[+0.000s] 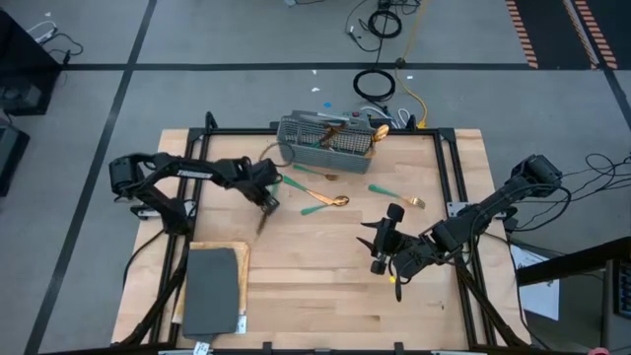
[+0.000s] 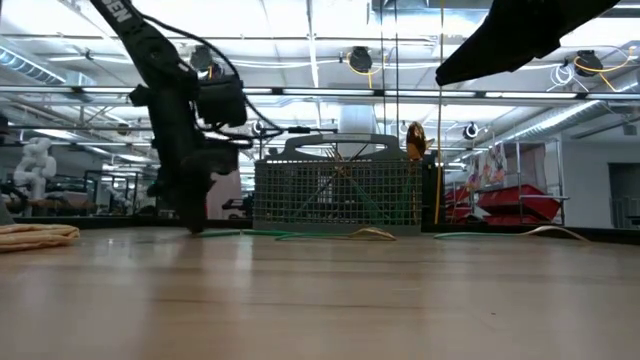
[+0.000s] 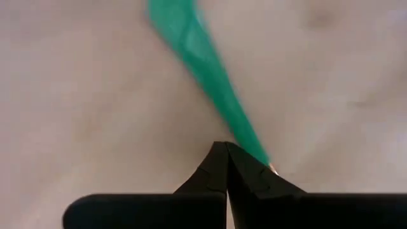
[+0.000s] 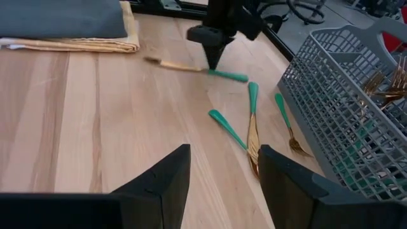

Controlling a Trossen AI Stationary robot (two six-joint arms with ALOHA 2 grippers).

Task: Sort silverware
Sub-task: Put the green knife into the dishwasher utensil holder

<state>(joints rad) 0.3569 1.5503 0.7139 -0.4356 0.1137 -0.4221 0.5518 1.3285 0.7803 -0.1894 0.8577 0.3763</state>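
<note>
My left gripper (image 1: 268, 203) stands at mid-table left, pointing down, shut on a knife (image 4: 191, 67) with a gold blade and a teal handle. My right gripper (image 1: 383, 242) hovers open over the right half of the table, touching nothing. A gold spoon with a teal handle (image 1: 325, 204), a fork (image 1: 315, 175) and another fork (image 1: 394, 194) lie flat on the wood between the arms. The grey mesh caddy (image 1: 325, 143) at the far edge holds several gold-headed pieces standing upright. My left gripper pinches the knife between its two fingers (image 4: 213, 54) where the teal handle (image 3: 245, 137) meets the gold blade (image 4: 168, 64). It comes from above, pointing down, with the fingers across the knife. The knife lies level at the table top; whether it is lifted I cannot tell.
A folded dark grey cloth on a tan cloth (image 1: 212, 291) lies at the near left corner. A black frame (image 1: 449, 168) edges the table. Bare wood lies in the near middle, in front of my right gripper (image 4: 224, 147).
</note>
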